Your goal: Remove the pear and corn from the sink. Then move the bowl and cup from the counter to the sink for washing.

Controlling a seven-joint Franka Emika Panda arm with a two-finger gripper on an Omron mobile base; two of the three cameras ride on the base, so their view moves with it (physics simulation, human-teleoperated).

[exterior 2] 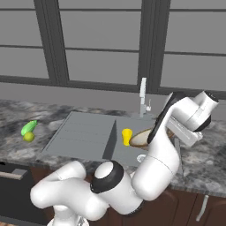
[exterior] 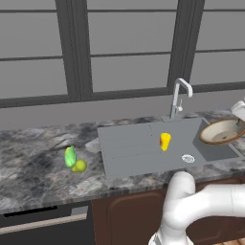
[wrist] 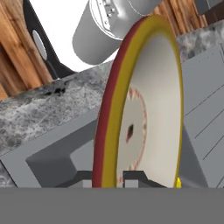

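No readable writing or brand is showing anywhere; the only markings are a red mark on the side of the yellow cup [exterior: 165, 141] and the bowl's red-and-yellow rim and red pattern inside. That cup is standing upright inside the sink [exterior: 125, 148], near the step between the flat drainboard part and the deeper basin, with the round drain [exterior: 188, 158] just beyond it toward the front edge. The claw [wrist: 108, 177] is closing narrowly on the rim of the bowl [exterior: 222, 131] — the hand view is showing the rim pinched between the two finger tips, the bowl standing on edge along the line of sight. From the left base view the bowl is hanging tilted over the right end of the sink, above the basin's rim and below the faucet [exterior: 179, 97]. The corn [exterior: 70, 156] and the pear [exterior: 79, 166] are lying touching on the counter [exterior: 33, 158] well left of the sink, leaving the drainboard open and the counter's front edge unobstructed.
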